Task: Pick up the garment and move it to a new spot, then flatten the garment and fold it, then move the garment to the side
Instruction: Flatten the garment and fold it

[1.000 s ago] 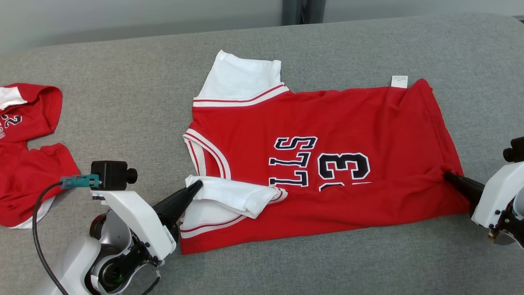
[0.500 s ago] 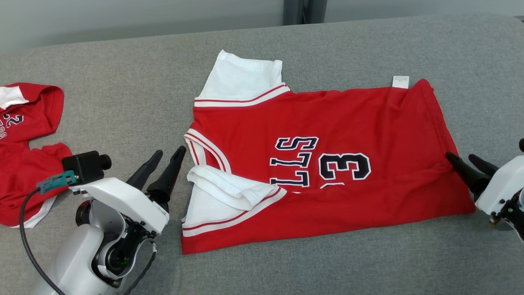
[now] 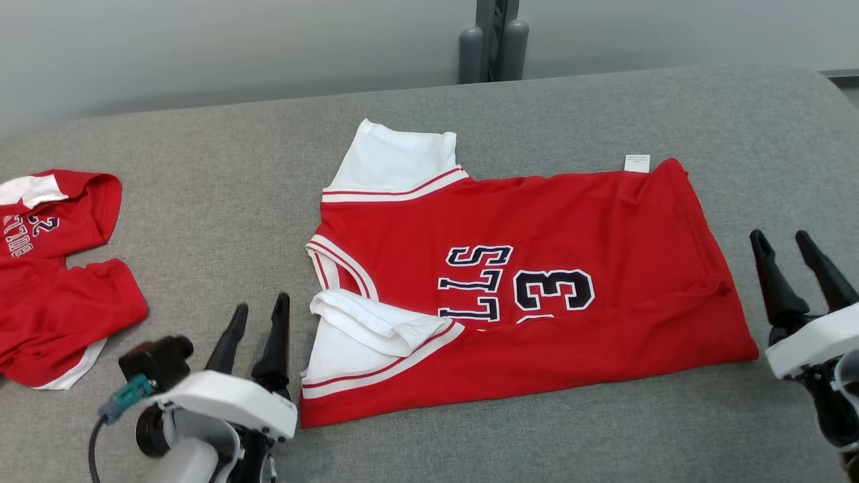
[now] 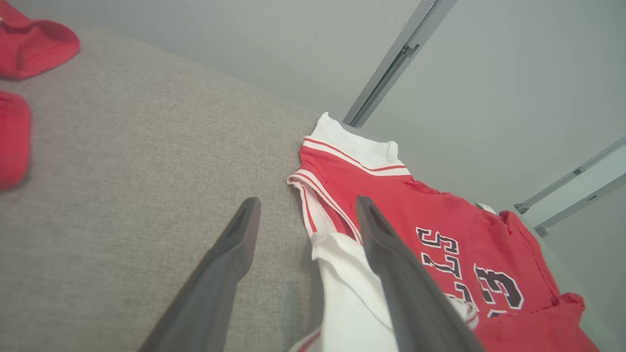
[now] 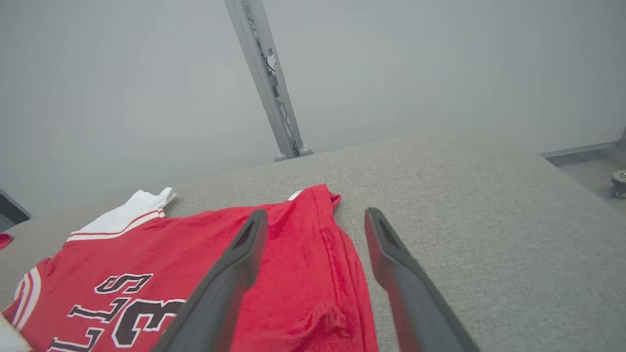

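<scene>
The head view takes in both tools, the left tool (image 3: 262,302) at lower left and the right tool (image 3: 780,234) at the right edge, each with fingers apart and empty; the right wrist view adds a small wheel (image 5: 618,183) at its right edge. The garment (image 3: 537,221), a red jersey with white sleeves, lies mid-frame on the grey worktop (image 3: 201,221), its lower edge folded over the dark lettering, one sleeve rumpled.
</scene>
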### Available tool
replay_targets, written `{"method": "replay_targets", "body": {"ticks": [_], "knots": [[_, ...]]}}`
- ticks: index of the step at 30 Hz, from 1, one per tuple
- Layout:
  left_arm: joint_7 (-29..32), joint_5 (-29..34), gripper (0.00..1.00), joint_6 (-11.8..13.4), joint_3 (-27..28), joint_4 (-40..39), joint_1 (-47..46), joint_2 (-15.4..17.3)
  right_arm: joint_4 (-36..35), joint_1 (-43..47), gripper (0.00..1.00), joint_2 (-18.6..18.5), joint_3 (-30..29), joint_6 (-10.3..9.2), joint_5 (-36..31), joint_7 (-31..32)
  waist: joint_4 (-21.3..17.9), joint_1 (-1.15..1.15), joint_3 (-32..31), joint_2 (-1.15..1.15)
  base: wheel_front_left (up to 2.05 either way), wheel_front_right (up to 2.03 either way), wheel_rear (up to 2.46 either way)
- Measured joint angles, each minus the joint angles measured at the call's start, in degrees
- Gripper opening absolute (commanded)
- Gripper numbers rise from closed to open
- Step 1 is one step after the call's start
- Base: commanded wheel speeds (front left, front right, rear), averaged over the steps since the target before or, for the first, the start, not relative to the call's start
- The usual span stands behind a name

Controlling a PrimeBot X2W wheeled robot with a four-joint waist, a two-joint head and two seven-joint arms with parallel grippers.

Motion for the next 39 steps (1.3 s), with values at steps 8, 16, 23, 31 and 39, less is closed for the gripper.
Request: {"method": "replay_targets", "body": {"ticks": [8, 16, 23, 31, 39], "knots": [[-0.59, 2.94, 1.00, -0.10, -0.75, 4.25, 4.07, -2.47, -4.86, 7.97, 1.00, 9.91, -12.83, 0.00, -4.41, -0.64, -0.70, 0.00, -2.47, 0.00, 0.00, 0.00, 0.00], [-0.74, 9.03, 1.00, -0.13, 0.86, 4.44, 7.73, -5.35, -9.55, 13.35, 1.00, 14.66, -18.72, 0.00, -12.58, -0.65, -1.25, 0.00, -4.43, 0.00, 0.00, 0.00, 0.00], [-0.75, 11.87, 1.00, -1.37, 1.59, 6.02, 9.88, -7.81, -10.45, 15.52, 1.00, 17.50, -19.73, 0.00, -15.63, -0.65, -1.42, 0.00, -4.51, 0.00, 0.00, 0.00, 0.00], [-0.03, 12.04, 1.00, -1.03, 1.35, 12.18, 7.66, -8.51, -10.88, 15.54, 1.00, 18.38, -19.26, 0.00, -16.33, -0.15, -2.31, 0.00, -4.17, 0.00, 0.00, 0.00, 0.00], [2.56, 11.57, 0.58, -1.37, 0.04, 16.44, 5.23, -8.95, -11.00, 15.54, 1.00, 18.15, -19.05, 0.00, -16.51, -0.05, -3.52, 0.00, -3.59, 0.00, 0.00, 0.00, 0.00]]}}
